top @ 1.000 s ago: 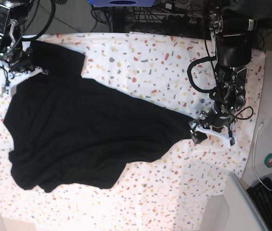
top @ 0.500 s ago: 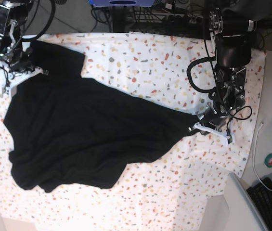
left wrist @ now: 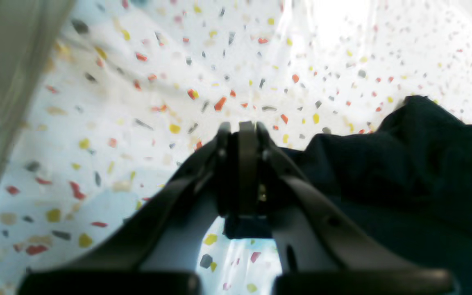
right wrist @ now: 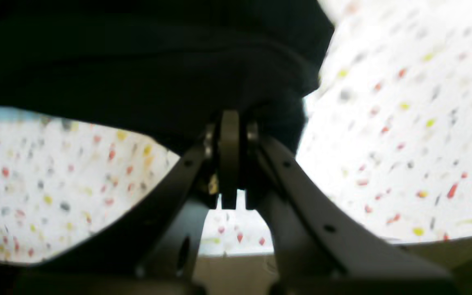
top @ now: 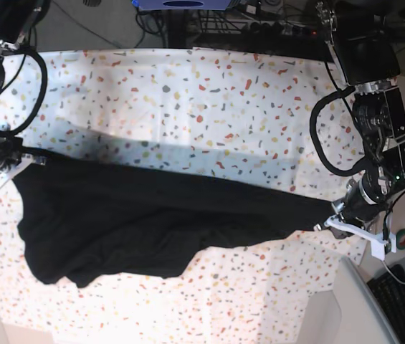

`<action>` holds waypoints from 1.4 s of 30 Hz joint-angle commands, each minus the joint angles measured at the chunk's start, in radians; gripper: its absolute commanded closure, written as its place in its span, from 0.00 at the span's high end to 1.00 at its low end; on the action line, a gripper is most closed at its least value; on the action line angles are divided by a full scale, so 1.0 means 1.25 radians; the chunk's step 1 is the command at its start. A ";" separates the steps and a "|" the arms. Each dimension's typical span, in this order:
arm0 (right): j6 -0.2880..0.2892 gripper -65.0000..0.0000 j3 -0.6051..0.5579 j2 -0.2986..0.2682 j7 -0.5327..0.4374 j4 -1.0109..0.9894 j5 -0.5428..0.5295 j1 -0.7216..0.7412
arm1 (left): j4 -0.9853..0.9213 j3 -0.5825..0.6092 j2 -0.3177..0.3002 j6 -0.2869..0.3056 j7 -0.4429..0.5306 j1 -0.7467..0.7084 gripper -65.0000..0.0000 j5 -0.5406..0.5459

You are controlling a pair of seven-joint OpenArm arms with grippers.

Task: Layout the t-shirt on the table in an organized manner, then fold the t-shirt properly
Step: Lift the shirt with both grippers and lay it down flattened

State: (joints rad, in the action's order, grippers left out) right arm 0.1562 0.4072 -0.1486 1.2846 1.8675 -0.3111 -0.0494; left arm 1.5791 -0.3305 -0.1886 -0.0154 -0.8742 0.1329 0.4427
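Observation:
The black t-shirt (top: 152, 215) hangs stretched in a long band between my two grippers, with a shadow on the speckled table (top: 209, 93) behind it. On the base view's right, my left gripper (top: 329, 223) is shut on the shirt's pointed end. The left wrist view shows its fingers (left wrist: 240, 135) pressed together with dark cloth (left wrist: 404, 164) running off to the right. At the base view's left edge, my right gripper (top: 36, 159) is shut on the other end. In the right wrist view, the black shirt (right wrist: 137, 61) fills the top above the closed gripper (right wrist: 230, 123). No print shows.
A plain grey side surface (top: 360, 308) lies at the lower right with a black keyboard (top: 403, 301), a white cable (top: 381, 236) and a round green-and-red item (top: 403, 239). Cables and equipment (top: 245, 21) crowd the far edge.
My left gripper closed on the shirt's end. Both arms moved up and further apart, and the shirt went from lying spread out to a taut band.

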 commanded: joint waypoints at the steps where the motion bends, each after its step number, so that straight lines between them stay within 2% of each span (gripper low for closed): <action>1: 0.000 0.00 0.005 -0.013 -0.007 0.021 0.003 -0.007 | 0.019 -0.003 -0.008 0.002 0.004 -0.009 0.00 0.001; 8: 0.000 0.00 0.005 -0.016 -0.019 0.010 0.006 -0.056 | 0.021 0.002 -0.031 0.002 0.009 -0.097 0.00 0.001; 11: 0.000 0.00 -0.002 -0.046 -0.039 -0.035 0.006 -0.015 | 0.020 0.007 -0.029 0.002 0.008 -0.076 0.00 0.001; 14: 0.000 0.00 -0.002 -0.057 -0.040 -0.094 0.006 0.052 | 0.007 0.022 -0.026 0.001 0.004 -0.026 0.00 0.001; 20: 0.000 0.00 -0.002 -0.113 -0.025 -0.143 0.006 0.185 | -0.060 0.125 -0.020 -0.002 0.004 0.129 0.00 0.001; 23: 0.000 0.00 -0.002 -0.136 0.002 -0.143 0.006 0.259 | -0.105 0.144 -0.003 -0.002 0.004 0.220 0.00 0.001; 26: 0.000 0.00 -0.023 -0.168 -0.007 -0.175 0.005 0.349 | -0.178 0.162 0.012 -0.002 0.006 0.329 0.00 0.001; 30: 0.000 0.00 -0.136 -0.225 -0.092 -0.320 0.006 0.509 | -0.303 0.220 0.012 -0.002 0.035 0.496 0.00 0.001; 36: 0.000 0.00 -0.247 -0.283 -0.264 -0.559 0.006 0.774 | -0.524 0.307 0.015 -0.002 0.184 0.745 0.00 0.006; 39: 0.000 0.00 -0.277 -0.306 -0.296 -0.599 0.006 0.879 | -0.586 0.313 0.028 -0.002 0.215 0.836 0.00 0.007; 42: 0.000 0.00 -0.299 -0.313 -0.280 -0.597 0.006 0.946 | -0.579 0.312 0.029 -0.002 0.213 0.864 0.00 0.009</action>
State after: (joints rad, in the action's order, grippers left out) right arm 0.1574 0.0299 -0.5240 0.9470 1.1110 -0.3145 1.1069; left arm 0.8410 0.0624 -0.1471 -0.0189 -0.6369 1.1774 0.4534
